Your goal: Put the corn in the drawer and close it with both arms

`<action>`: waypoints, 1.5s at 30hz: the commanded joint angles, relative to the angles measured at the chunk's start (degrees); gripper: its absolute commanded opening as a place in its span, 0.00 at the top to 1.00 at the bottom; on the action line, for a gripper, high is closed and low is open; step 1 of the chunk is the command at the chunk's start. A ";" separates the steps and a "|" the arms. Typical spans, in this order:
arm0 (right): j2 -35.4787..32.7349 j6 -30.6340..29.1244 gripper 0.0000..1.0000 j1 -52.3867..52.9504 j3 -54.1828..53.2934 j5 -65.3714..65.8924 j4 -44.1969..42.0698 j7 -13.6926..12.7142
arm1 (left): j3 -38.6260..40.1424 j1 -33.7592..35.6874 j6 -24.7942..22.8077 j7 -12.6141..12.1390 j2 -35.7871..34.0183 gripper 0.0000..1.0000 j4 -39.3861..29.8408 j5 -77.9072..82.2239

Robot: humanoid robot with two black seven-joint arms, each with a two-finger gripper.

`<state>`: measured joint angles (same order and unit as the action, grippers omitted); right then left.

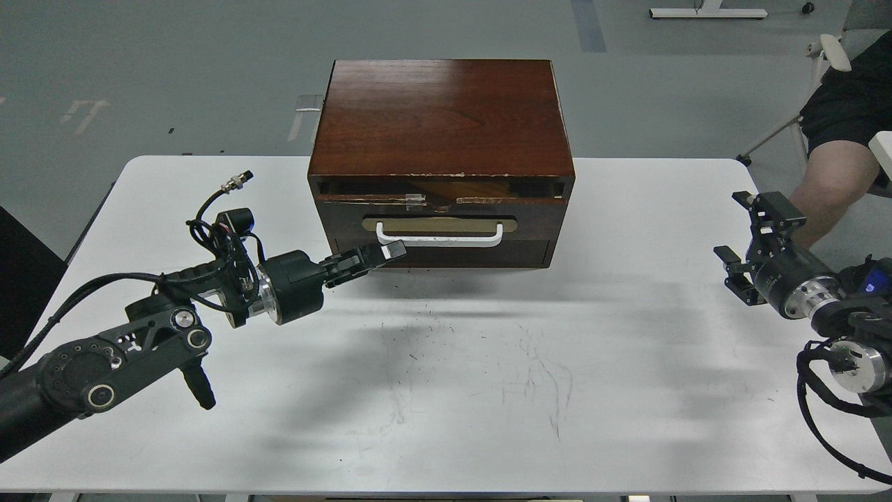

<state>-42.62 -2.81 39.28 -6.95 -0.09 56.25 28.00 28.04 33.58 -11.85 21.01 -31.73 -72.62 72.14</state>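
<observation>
A broad white table (pixel 627 390) with rounded corners fills the view, its smooth top marked by fine dark scratches near the middle. At its far centre stands a boxy cabinet (pixel 442 118) of glossy reddish-brown wood with a chipped front edge. Its shallow drawer (pixel 439 219) sits almost flush, an open gap above it showing some lighter wood inside; a tan oval plate (pixel 440 224) backs a white bar handle (pixel 440 240).

The left arm (pixel 139 341), black with silver rings and looped cables, reaches in from the near left. The left gripper (pixel 390 252) has its fingers drawn together at the handle's left end, touching or just in front of it. The right gripper (pixel 749 240) hangs at the table's right edge, well apart from the cabinet, fingers spread. The corn is not visible.
</observation>
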 commanded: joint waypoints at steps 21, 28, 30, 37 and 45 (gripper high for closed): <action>-0.80 0.08 0.00 -0.44 -0.34 0.00 0.00 0.00 | -0.35 0.96 5.35 -0.27 1.84 1.00 3.45 -0.07; -0.80 0.08 0.00 -0.44 -0.34 0.00 0.00 0.00 | -0.53 0.96 5.44 -0.27 1.84 1.00 3.54 0.02; -0.80 0.08 0.00 -0.44 -0.34 0.00 0.00 0.00 | -0.61 0.96 5.09 -0.19 1.76 1.00 3.45 0.02; -0.80 0.08 0.00 -0.44 -1.13 0.00 0.00 0.00 | -1.05 -0.10 -0.44 1.22 -2.81 0.92 -0.59 -0.51; -0.54 0.17 0.00 -0.44 -3.33 0.00 0.00 0.00 | 0.26 -0.54 -3.61 6.99 -10.19 0.00 -7.01 -13.92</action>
<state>-43.43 -2.72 38.84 -9.50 -0.09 56.24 28.00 27.72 33.03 -15.23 26.84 -39.97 -78.64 65.73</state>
